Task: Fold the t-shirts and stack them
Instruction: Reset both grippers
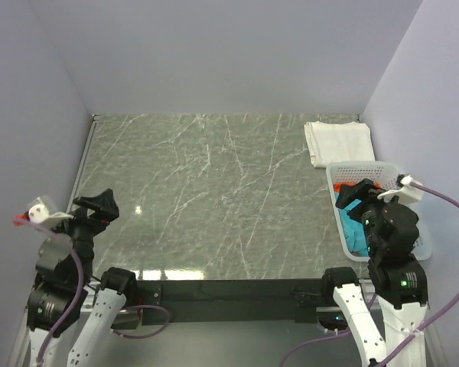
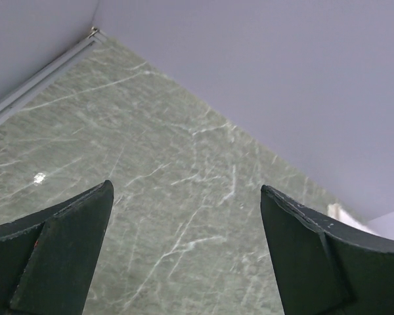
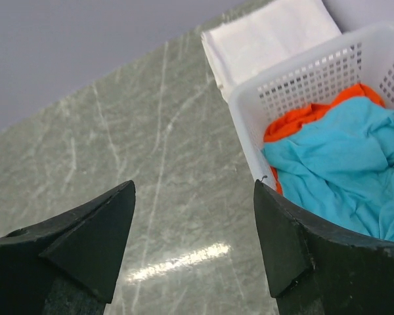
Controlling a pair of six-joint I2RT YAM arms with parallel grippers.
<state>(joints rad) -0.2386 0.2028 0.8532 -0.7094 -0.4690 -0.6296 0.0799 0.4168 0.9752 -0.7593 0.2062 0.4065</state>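
Pale lavender walls (image 1: 229, 53) close us in on three sides. They meet the desk (image 1: 214, 199), a glossy grey-green slab with white marble veins, and a lamp glints off it near its left edge. A light metal strip (image 2: 39, 79) runs where the desk meets the left wall, and a black rail (image 1: 229, 290) lies along the near edge between the two arm bases.

Our left arm (image 1: 61, 267) sits folded up close to the left wall. The left end effector (image 1: 99, 205) is raised over the desk's left edge and aimed toward the far right corner. Its fingers stand wide apart, with only bare desk seen between them.

Our right arm (image 1: 394, 260) rises at the right edge and leans over the white mesh basket (image 1: 350, 170), which stands along the right wall. The right end effector (image 1: 353, 193) hangs above the basket's left rim, fingers spread and holding nothing.

In the basket, the teal t-shirt (image 3: 341, 164) lies crumpled on top of the red-orange t-shirt (image 3: 295, 121), which shows at the far end. Just beyond the basket's far rim, the white t-shirt (image 1: 338, 143) lies folded flat in the far right corner, showing us only plain white cloth. We cannot tell whether it touches the basket. Purple cables (image 1: 444, 200) trail from both arms.
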